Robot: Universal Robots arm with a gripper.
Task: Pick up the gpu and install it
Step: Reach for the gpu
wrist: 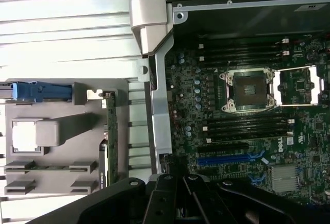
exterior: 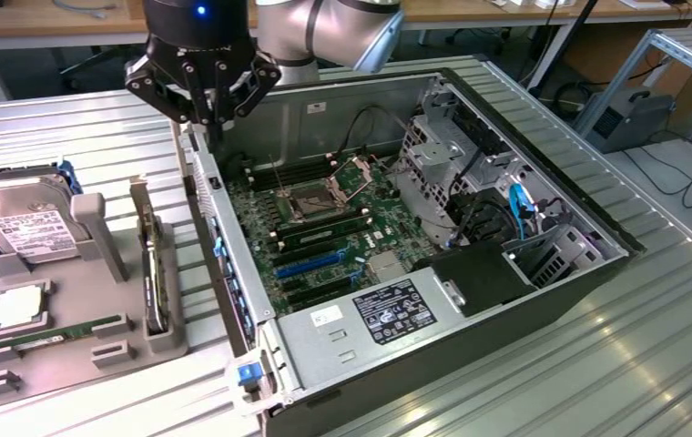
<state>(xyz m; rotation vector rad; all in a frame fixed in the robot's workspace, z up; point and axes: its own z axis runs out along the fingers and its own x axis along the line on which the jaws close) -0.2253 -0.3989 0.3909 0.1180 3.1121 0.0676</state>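
Note:
The gpu (exterior: pixel 148 273) is a thin dark card standing on edge in a slot of the grey holder (exterior: pixel 116 360), at the exterior view's left beside the open computer case (exterior: pixel 468 319). In the wrist view the gpu (wrist: pixel 111 136) shows edge-on beside the case wall. My gripper (exterior: pixel 210 116) hangs above the case's back corner, higher than the gpu and apart from it. It is shut with nothing in it. The black links of my gripper (wrist: pixel 172 183) sit over the case wall. Blue card slots (exterior: pixel 303 264) lie on the motherboard (wrist: pixel 247 131).
The holder also carries a hard drive (exterior: pixel 25 223), a processor chip (exterior: pixel 15 308) and a green RAM stick (exterior: pixel 55 332). The case's side wall (exterior: pixel 218 246) stands between holder and motherboard. Drive cages and cables (exterior: pixel 504 218) crowd the case's far side. Ribbed metal tabletop (exterior: pixel 637 364) surrounds everything.

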